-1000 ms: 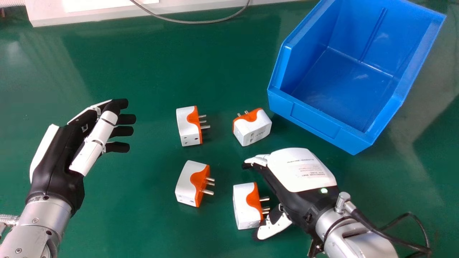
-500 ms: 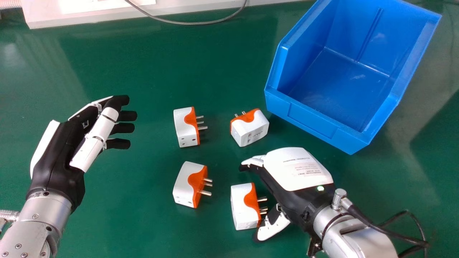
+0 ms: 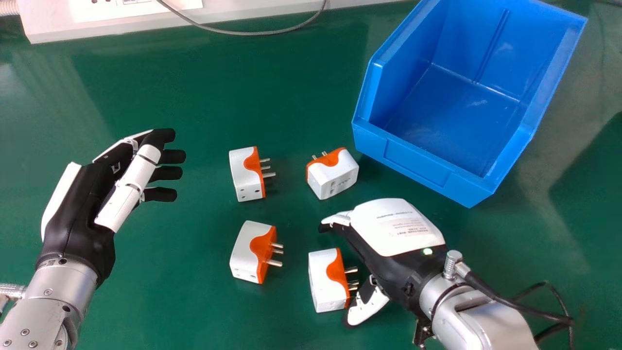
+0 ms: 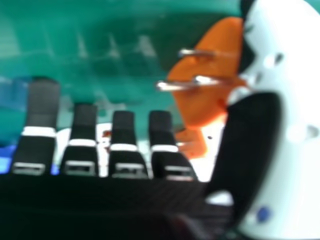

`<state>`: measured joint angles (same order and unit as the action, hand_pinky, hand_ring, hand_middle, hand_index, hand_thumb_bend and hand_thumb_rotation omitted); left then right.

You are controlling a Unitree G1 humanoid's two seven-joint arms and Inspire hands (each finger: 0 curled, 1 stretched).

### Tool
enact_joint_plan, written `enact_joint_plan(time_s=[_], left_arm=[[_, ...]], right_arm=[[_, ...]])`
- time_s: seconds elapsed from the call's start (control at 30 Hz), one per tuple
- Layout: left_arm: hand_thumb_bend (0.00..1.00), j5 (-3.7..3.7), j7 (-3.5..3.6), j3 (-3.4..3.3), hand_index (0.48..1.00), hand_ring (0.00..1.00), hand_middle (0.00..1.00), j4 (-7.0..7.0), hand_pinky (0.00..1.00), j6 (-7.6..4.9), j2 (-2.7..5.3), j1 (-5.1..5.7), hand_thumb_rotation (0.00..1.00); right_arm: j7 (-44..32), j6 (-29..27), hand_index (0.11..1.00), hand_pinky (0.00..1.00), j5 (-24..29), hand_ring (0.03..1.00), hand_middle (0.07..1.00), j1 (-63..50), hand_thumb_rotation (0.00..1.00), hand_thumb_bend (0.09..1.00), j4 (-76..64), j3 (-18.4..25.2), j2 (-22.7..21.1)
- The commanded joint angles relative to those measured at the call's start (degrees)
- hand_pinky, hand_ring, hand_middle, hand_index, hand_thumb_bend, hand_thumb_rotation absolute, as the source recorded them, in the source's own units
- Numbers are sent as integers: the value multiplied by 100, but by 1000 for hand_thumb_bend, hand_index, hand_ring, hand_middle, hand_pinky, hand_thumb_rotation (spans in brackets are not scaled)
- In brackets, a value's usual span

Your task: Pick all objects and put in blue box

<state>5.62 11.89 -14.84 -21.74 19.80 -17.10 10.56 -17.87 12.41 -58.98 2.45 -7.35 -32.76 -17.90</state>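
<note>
The right robot hand (image 3: 398,226) was open over the bench (image 3: 170,291), its fingers (image 4: 123,140) extended and its thumb (image 4: 300,150) apart from them. The thumb was at the near right corner of the first plug (image 3: 324,282), touching or only just beside it; I couldn't tell which. That plug's pins faced the opening between thumb and fingers.

Left of it, across a narrow gap, sat the second plug (image 3: 250,250), pins also to the right. The third plug (image 3: 244,172) stood farther out, beyond the second, and the fourth plug (image 3: 333,175) was beyond the fingers, with a small gap between.

The blue box (image 3: 423,163) took up the far right, its low front edge turned toward the fourth plug and the right robot hand. Its left front corner came near that plug, while a strip of bench lay between the front edge and the back of the hand. Wider room opened between the left plugs and the left robot hand (image 3: 80,214), held open at the left. A white strip (image 3: 48,26) and a grey cable (image 3: 272,33) bounded the bench's far side.
</note>
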Motion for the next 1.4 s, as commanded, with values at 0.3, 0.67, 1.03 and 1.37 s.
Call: enact_joint_plan(time_s=[0.3, 0.67, 1.03, 1.37], left_arm=[[374, 9, 8, -15, 775, 721, 729, -247, 633, 70, -75, -55, 757], [379, -3, 10, -11, 775, 721, 729, -341, 633, 141, -88, -40, 759], [378, 11, 20, -33, 775, 721, 729, -360, 633, 211, -100, -54, 759], [376, 27, 20, -44, 775, 721, 730, -415, 633, 284, -103, -60, 756]], right_arm=[[-534, -63, 815, 720, 118, 815, 865, -70, 139, 574, 152, -531, 151], [-430, -174, 812, 704, 103, 801, 863, -15, 187, 595, 127, -658, 165], [-471, -118, 801, 685, 103, 778, 842, -25, 194, 599, 40, -687, 259], [-443, -199, 771, 664, 122, 764, 815, 37, 181, 594, 50, -694, 296]])
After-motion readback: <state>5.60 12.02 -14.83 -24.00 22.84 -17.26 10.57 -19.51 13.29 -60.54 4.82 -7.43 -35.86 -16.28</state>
